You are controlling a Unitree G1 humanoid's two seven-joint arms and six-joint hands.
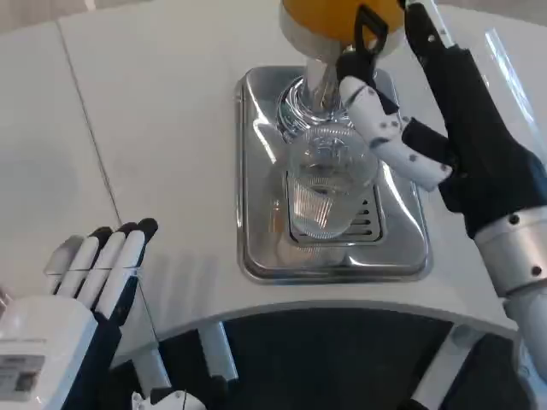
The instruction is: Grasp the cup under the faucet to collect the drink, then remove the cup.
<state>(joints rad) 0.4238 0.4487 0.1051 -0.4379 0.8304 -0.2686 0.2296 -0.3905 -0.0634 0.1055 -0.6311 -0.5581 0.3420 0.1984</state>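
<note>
A clear ribbed cup (327, 190) stands upright on the grille of the steel drip tray (256, 171), right under the chrome faucet (318, 90) of a dispenser with an orange tank (329, 15). My right hand (402, 141) reaches in from the upper right with its fingers apart. One white finger (367, 107) lies just above the cup's right rim, its black tip at the black tap lever (369, 32); it does not grip the cup. My left hand (90, 286) rests at the lower left, fingers straight and together, holding nothing. Whether the cup holds any drink is unclear.
The white table (154, 128) spreads left of the tray, with a seam running down its left part. Its curved front edge (342, 309) passes just below the tray. The dark right forearm (479, 145) crosses the table's right side.
</note>
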